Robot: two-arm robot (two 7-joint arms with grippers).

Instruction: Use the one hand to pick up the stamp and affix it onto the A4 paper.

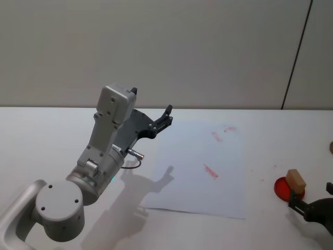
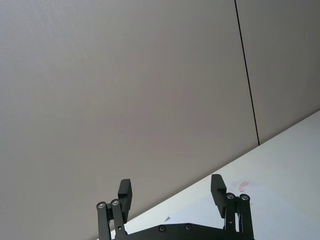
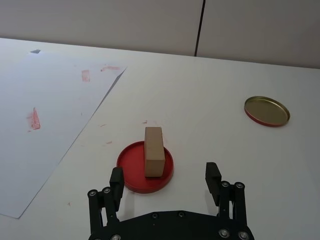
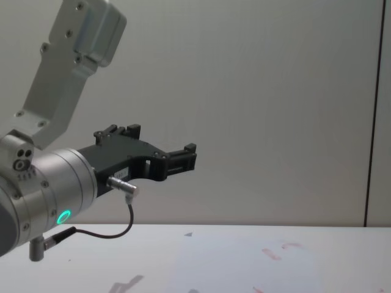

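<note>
Hand (image 3: pixel 164 176), open wide & empty, nears stamp (image 3: pixel 153 151) upright on ink pad (image 3: pixel 131 172); looks light, stiff: pinch 2 long sides. Left gripper (image 2: pixel 171 181) idle, open.

Stamp (image 3: pixel 154 151): tan wooden block, upright on red pad (image 3: pixel 131 175). A4 paper (image 1: pixel 187 182): white, flat, red-smudged, beside pad.

My right gripper (image 3: pixel 165 175) sits low, jaws spread apart. My left gripper (image 2: pixel 171 192) hangs raised on a bent arm, jaws parted too.
</note>
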